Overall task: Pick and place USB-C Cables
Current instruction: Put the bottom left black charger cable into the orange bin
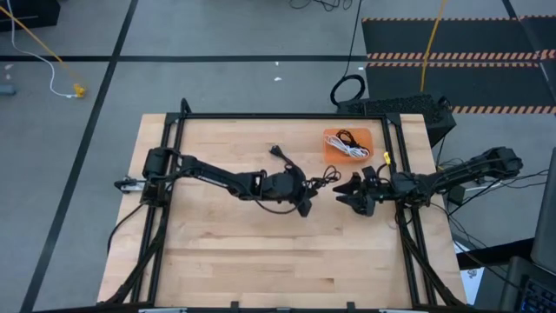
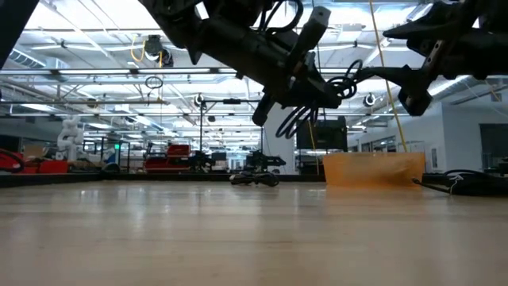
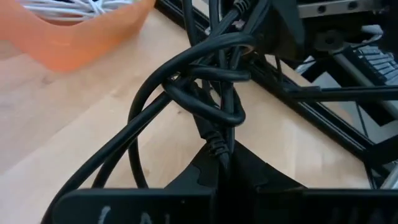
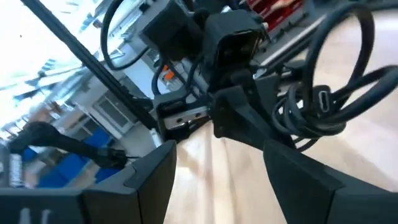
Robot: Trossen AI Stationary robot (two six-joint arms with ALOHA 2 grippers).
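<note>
My left gripper (image 1: 306, 193) is over the middle of the table, shut on a black coiled USB-C cable (image 1: 325, 179) that it holds in the air. The low view shows the cable's loops (image 2: 348, 79) standing out past the left gripper (image 2: 316, 89). My right gripper (image 1: 346, 193) is open, level with the coil and just to its right; the coil (image 4: 323, 106) shows beyond its spread fingers (image 4: 155, 180). An orange tray (image 1: 367, 137) at the far right holds a white cable (image 1: 347, 148) and a black one. Another black cable (image 1: 280, 156) lies on the table. My left gripper pinches the black cable between its two fingers at a ribbed connector end (image 3: 217, 144) where the strands bunch together. The fingers reach roughly level toward the table's right side. The coil is lifted clear of the table, its loops (image 3: 205, 93) spreading past the fingertips and some hanging below (image 2: 295, 121).
The orange tray (image 2: 373, 168) stands near the far right corner, inside the black frame rails (image 1: 404, 165). The loose black cable (image 2: 254, 179) lies far of centre. Bare wood table (image 1: 261, 252) fills the near half. Thick cords run on the grey floor beyond.
</note>
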